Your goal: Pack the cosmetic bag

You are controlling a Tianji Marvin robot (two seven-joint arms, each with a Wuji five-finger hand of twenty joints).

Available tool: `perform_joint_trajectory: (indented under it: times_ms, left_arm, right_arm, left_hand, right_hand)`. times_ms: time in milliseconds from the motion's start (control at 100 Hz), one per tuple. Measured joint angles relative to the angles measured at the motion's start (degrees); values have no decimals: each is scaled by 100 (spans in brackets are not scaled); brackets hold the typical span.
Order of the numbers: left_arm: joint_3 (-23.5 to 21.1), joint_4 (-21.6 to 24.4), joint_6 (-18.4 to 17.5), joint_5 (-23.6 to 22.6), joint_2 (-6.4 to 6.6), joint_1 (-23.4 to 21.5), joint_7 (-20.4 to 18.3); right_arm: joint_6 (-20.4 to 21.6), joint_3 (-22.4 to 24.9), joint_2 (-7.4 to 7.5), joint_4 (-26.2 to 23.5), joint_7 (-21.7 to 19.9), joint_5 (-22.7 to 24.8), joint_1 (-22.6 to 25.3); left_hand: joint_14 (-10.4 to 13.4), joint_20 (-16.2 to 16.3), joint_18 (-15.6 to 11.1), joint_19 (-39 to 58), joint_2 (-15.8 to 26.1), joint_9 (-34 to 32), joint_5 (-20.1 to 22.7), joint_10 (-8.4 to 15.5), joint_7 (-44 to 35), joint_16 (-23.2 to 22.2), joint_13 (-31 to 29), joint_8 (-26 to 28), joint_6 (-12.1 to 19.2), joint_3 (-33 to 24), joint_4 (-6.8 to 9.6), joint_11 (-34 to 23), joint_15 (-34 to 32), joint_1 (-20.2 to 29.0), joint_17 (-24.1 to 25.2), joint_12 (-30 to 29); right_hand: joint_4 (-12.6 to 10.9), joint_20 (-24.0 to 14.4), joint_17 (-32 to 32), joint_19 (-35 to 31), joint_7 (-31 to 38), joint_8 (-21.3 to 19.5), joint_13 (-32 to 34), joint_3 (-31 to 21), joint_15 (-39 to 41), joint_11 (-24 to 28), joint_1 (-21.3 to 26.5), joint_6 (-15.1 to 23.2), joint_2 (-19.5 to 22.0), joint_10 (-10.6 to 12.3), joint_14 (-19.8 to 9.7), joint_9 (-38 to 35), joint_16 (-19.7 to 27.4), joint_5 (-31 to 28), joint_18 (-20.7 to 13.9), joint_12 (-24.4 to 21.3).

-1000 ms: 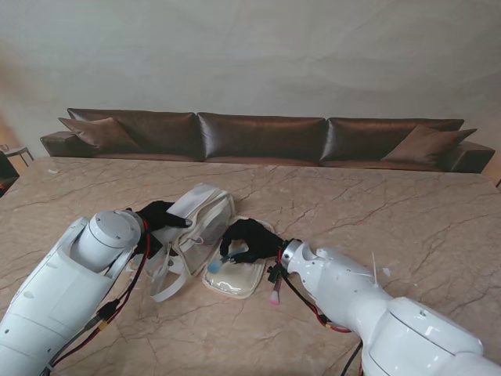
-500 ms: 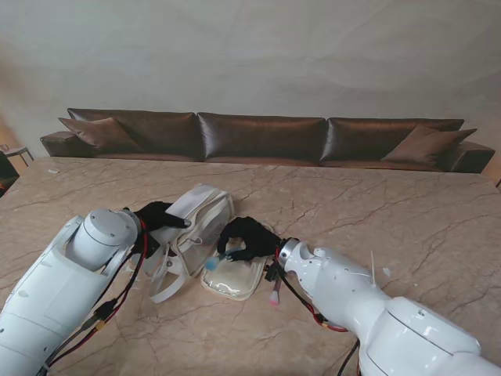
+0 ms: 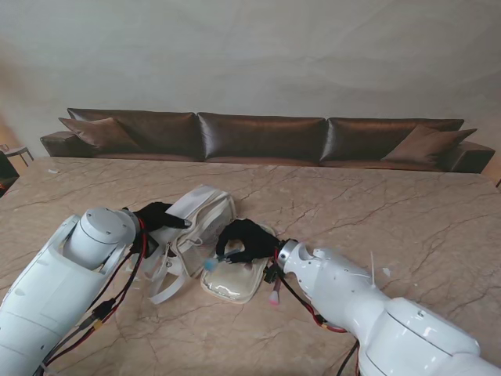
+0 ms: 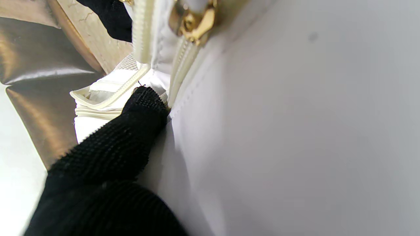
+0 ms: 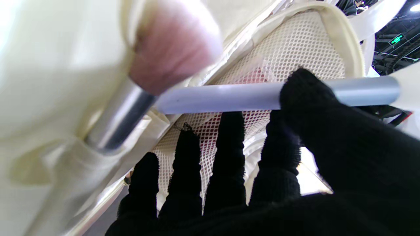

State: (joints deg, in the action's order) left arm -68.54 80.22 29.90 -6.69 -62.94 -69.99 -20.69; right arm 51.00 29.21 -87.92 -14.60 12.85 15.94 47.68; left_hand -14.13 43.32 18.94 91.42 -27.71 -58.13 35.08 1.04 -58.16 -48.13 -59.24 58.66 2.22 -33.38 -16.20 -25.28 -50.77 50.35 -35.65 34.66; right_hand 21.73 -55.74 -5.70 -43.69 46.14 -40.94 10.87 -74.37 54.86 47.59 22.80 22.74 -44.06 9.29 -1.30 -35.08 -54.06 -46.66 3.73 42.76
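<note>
Cosmetics bag (image 3: 205,223) shows no readable label; left hand (image 3: 156,217) seemingly pinches its edge, right hand (image 3: 246,240) grips a makeup brush (image 5: 197,95).

no readable text, label, brand or number anywhere, only a small green illuminated ceiling sign (image 5: 396,39) in the right wrist view, its marks too small to read

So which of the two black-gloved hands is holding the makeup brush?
The right hand, over the open flap, pinches the brush by its pale blue handle. The left hand only grips the white cosmetics bag.
</note>
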Motion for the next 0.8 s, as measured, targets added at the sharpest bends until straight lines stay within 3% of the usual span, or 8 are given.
perform_joint_trajectory:
  times_ms: [500,640,800]
  left_arm:
    - [-34,12,91,47,-18,-23,68]
    - [-60,20,134,42,-18,-29,44]
    - [-67,12,171,77,-8,-6,-49]
  right_arm:
    - [-69,108,116,-27,-151,-40,90]
    - [-12,370,114,-30,-603,-423,145]
    - [10,314,114,-30,-561,-384,176]
  left_hand:
    - [-4,60,3,-4,0,3,0,0,2,-19,2,0,-1,1,0,0,0,12,18,-50]
    - [-4,68,3,-5,0,5,0,0,13,-1,4,0,-1,1,0,0,1,15,31,-57]
    - [-9,69,3,-6,1,21,-1,0,22,-13,63,2,-15,1,0,0,1,22,51,-59]
  right_hand:
    - [0,-68,-9,141,0,-1,-120,0,0,11,0,2,27,-11,0,258,0,30,-132,6]
    - [0,-68,-71,180,0,-1,-168,0,0,11,2,2,28,-12,0,275,0,30,-196,6]
    - [11,-68,-151,313,0,-1,-207,4,0,11,56,-7,85,-12,0,288,0,86,-196,-13]
